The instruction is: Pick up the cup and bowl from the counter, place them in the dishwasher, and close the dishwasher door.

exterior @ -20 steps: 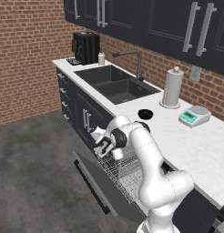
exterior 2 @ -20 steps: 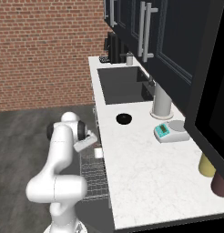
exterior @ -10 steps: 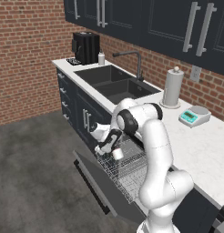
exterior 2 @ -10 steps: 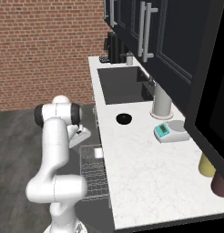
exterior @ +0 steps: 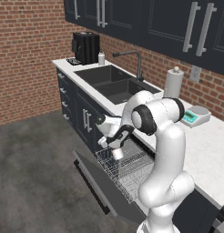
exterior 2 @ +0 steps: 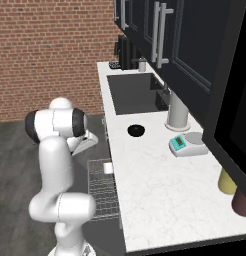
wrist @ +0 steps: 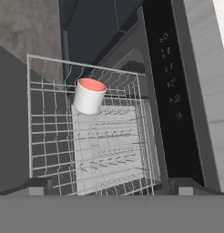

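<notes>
So basically we're about a third of the way in, by my read. The cup (wrist: 89, 96) is sitting in the wire rack (wrist: 91, 150) of the dishwasher (exterior: 127, 170), near one corner of it, pinkish inside facing up. In the left base view you can spot it as a small white thing just under the gripper (exterior: 114, 146). Nothing is held right now: the fingers are spread wide apart with nothing between them, and the hand hangs above the rack looking down into it.

What's left: the bowl (exterior 2: 136, 131) is on the counter (exterior 2: 155, 190), out in the open between the sink (exterior 2: 135, 92) and the little scale (exterior 2: 187, 145), well away from the arm. So that needs grabbing and dropping in the rack next to the cup. After that, the dishwasher door (exterior: 98, 184) is folded down flat toward the floor, so it needs swinging up shut.

My guess is the arm has to lift clear of the rack and reach over the counter edge for the bowl next.
</notes>
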Robot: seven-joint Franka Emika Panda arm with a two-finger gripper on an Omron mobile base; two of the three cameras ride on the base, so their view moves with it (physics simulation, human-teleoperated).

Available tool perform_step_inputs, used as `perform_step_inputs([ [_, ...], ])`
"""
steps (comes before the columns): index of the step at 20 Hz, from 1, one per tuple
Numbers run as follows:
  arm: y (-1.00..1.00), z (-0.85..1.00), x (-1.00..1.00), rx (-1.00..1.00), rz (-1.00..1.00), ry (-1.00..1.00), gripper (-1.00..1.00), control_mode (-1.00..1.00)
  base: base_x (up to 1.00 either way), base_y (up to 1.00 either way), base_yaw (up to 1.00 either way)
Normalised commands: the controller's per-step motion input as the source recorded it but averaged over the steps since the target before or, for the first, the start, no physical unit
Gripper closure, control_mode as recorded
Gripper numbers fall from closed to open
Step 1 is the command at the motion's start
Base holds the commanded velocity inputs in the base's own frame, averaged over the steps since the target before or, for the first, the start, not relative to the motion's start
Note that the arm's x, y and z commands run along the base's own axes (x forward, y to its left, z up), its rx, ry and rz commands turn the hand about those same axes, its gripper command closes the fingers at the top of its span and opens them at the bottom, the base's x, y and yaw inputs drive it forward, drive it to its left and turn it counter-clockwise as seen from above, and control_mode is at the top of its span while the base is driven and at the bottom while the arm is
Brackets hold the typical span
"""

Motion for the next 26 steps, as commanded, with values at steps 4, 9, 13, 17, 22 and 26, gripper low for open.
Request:
perform_step_inputs([
  [4, -0.01, 1.00, -0.01, 0.05, 0.00, 0.00, -1.00, -1.00, 0.00, 0.00, 0.00],
  [9, -0.21, 0.97, 0.05, 0.01, 0.00, 0.00, -1.00, -1.00, 0.00, 0.00, 0.00],
  [13, -0.51, 0.50, 0.39, 0.00, 0.00, 0.00, -1.00, -1.00, 0.00, 0.00, 0.00],
  [17, -0.67, 0.05, 0.58, 0.00, 0.01, 0.00, -1.00, -1.00, 0.00, 0.00, 0.00],
  [22, -0.68, -0.08, 0.56, 0.00, 0.04, 0.00, -1.00, -1.00, 0.00, 0.00, 0.00],
  [26, -0.39, -0.14, 0.40, 0.00, 0.03, 0.00, -1.00, -1.00, 0.00, 0.00, 0.00],
])
